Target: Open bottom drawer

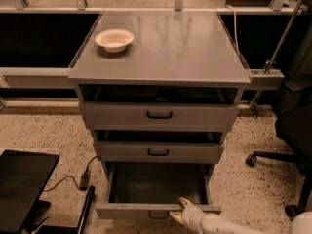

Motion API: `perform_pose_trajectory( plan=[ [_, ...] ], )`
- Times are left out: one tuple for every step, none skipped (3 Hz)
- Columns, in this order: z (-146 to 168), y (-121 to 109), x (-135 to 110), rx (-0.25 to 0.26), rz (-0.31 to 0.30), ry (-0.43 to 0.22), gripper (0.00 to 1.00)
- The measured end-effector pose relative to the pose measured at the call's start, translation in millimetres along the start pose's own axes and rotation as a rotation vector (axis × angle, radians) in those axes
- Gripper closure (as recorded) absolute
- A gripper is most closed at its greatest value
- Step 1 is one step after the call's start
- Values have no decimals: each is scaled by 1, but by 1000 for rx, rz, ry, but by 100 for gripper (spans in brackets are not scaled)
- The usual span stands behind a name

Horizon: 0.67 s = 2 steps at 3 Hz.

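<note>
The bottom drawer of the grey cabinet is pulled far out, and its inside shows dark and empty. Its small black loop handle is on the narrow front at the lower edge of the view. My gripper is at the drawer's front rim, just right of the handle, with one pale finger above the rim and one below. My white arm reaches in from the lower right.
The middle drawer and top drawer are slightly out. A white bowl sits on the cabinet top. A black office chair stands at the right. A black panel and a cable lie on the floor at the left.
</note>
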<state>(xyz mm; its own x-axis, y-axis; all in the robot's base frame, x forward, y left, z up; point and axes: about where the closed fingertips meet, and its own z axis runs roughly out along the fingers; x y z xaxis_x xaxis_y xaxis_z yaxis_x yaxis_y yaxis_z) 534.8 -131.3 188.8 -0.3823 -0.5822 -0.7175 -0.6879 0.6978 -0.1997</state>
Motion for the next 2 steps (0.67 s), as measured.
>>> perform_pose_trajectory(
  plan=[
    [0, 0, 0, 0, 0, 0, 0],
    [0, 0, 0, 0, 0, 0, 0]
  ],
)
